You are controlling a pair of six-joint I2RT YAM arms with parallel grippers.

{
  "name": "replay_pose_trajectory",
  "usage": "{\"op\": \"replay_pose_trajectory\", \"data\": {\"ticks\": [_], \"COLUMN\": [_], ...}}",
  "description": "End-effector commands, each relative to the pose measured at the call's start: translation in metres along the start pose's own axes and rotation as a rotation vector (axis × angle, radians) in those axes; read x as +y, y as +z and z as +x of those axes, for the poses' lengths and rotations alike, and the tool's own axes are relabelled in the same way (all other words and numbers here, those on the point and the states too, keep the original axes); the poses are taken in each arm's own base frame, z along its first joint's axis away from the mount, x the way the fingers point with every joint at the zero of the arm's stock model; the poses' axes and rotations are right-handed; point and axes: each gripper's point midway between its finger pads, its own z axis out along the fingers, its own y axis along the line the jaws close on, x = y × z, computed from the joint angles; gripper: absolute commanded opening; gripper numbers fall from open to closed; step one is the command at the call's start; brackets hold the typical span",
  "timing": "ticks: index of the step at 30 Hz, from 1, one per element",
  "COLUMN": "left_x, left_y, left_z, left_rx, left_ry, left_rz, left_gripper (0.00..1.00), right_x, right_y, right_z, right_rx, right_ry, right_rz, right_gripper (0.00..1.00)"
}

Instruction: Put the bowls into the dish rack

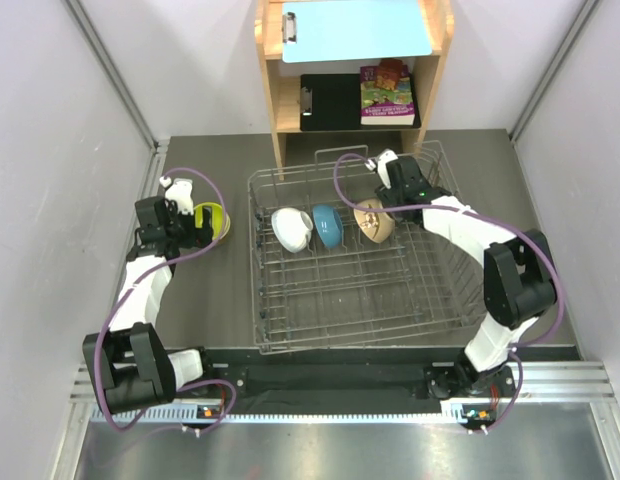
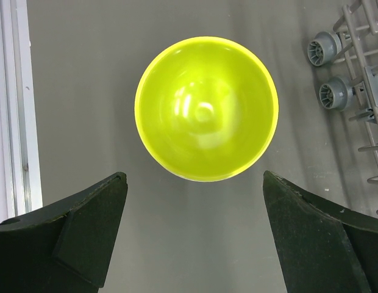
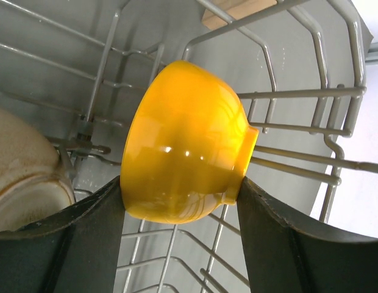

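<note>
The silver wire dish rack sits mid-table. A white bowl, a blue bowl and a speckled beige bowl stand on edge in its back row. My right gripper is inside the rack beside the beige bowl. In the right wrist view it is shut on the orange bowl, held on its side among the rack wires, with the beige bowl to the left. The lime green bowl stands upright on the table left of the rack. My left gripper is open just short of this bowl. A second beige bowl is out of view.
A wooden shelf unit stands behind the rack with a blue clipboard, a black clipboard and a book. White walls close both sides. The rack's wheels show right of the lime bowl, and a metal rail left of it.
</note>
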Motion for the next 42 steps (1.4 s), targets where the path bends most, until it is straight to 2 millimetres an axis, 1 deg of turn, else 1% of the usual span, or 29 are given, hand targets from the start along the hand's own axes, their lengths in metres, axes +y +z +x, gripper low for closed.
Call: {"op": "replay_pose_trajectory", "data": {"ticks": [1, 2, 4, 5, 11, 15, 17, 22, 24, 25, 27, 28, 30, 31, 32, 34, 39, 40, 41, 42], "left_x": [0.001, 0.001, 0.0, 0.0, 0.0, 0.0, 0.002, 0.005, 0.006, 0.006, 0.01, 0.012, 0.018, 0.02, 0.023, 0.028, 0.029, 0.03, 0.032, 0.032], "left_y": [-0.003, -0.003, -0.003, -0.003, -0.003, -0.002, -0.002, 0.001, 0.004, 0.006, 0.009, 0.014, 0.019, 0.024, 0.026, 0.03, 0.039, 0.042, 0.043, 0.045], "left_z": [-0.011, -0.011, -0.011, -0.011, -0.012, -0.01, -0.01, -0.01, -0.01, -0.008, -0.006, -0.005, 0.0, 0.005, 0.002, 0.002, -0.006, -0.003, -0.009, -0.009], "left_rx": [-0.059, -0.059, -0.059, -0.059, -0.062, -0.055, -0.051, -0.039, -0.037, -0.029, -0.022, -0.022, -0.008, 0.01, 0.0, 0.007, 0.003, 0.017, 0.01, 0.017], "left_ry": [-0.004, -0.004, -0.003, -0.004, -0.005, -0.005, -0.002, -0.003, -0.003, -0.004, -0.005, -0.001, 0.006, 0.005, 0.011, 0.012, 0.007, 0.004, 0.002, -0.003], "left_rz": [0.001, 0.001, 0.005, 0.004, 0.008, 0.007, 0.0, -0.008, -0.011, -0.01, -0.024, -0.033, -0.06, -0.067, -0.075, -0.091, -0.081, -0.077, -0.079, -0.08], "left_gripper": [0.96, 0.96, 0.96, 0.96, 0.96, 0.96, 0.96, 0.96, 0.96, 0.96, 0.96, 0.96, 0.95, 0.95, 0.95, 0.95, 0.93, 0.93, 0.92, 0.92], "right_x": [-0.018, -0.017, -0.017, -0.017, -0.021, -0.023, -0.023, -0.032, -0.034, -0.036, -0.038, -0.041, -0.04, -0.041, -0.041, -0.042, -0.044, -0.046, -0.044, -0.044], "right_y": [-0.001, -0.001, -0.002, -0.003, -0.009, -0.018, -0.025, -0.05, -0.056, -0.064, -0.069, -0.077, -0.085, -0.093, -0.098, -0.108, -0.122, -0.126, -0.128, -0.131], "right_z": [-0.027, -0.028, -0.029, -0.028, -0.031, -0.037, -0.038, -0.042, -0.04, -0.041, -0.039, -0.039, -0.04, -0.04, -0.042, -0.042, -0.042, -0.043, -0.044, -0.044], "right_rx": [-0.065, -0.067, -0.067, -0.064, -0.07, -0.081, -0.082, -0.102, -0.105, -0.113, -0.116, -0.126, -0.145, -0.154, -0.17, -0.186, -0.213, -0.223, -0.229, -0.235], "right_ry": [0.036, 0.036, 0.035, 0.037, 0.031, 0.035, 0.035, 0.046, 0.045, 0.049, 0.055, 0.063, 0.075, 0.089, 0.096, 0.109, 0.131, 0.141, 0.144, 0.15], "right_rz": [0.046, 0.038, 0.035, 0.033, 0.026, 0.007, -0.012, -0.033, -0.036, -0.036, -0.042, -0.041, -0.061, -0.068, -0.081, -0.096, -0.107, -0.107, -0.119, -0.124], "right_gripper": [0.62, 0.69, 0.75, 0.79, 0.95, 0.98, 1.0, 0.99, 1.0, 1.0, 1.0, 1.0, 1.0, 1.0, 1.0, 1.0, 1.0, 1.0, 1.0, 1.0]}}
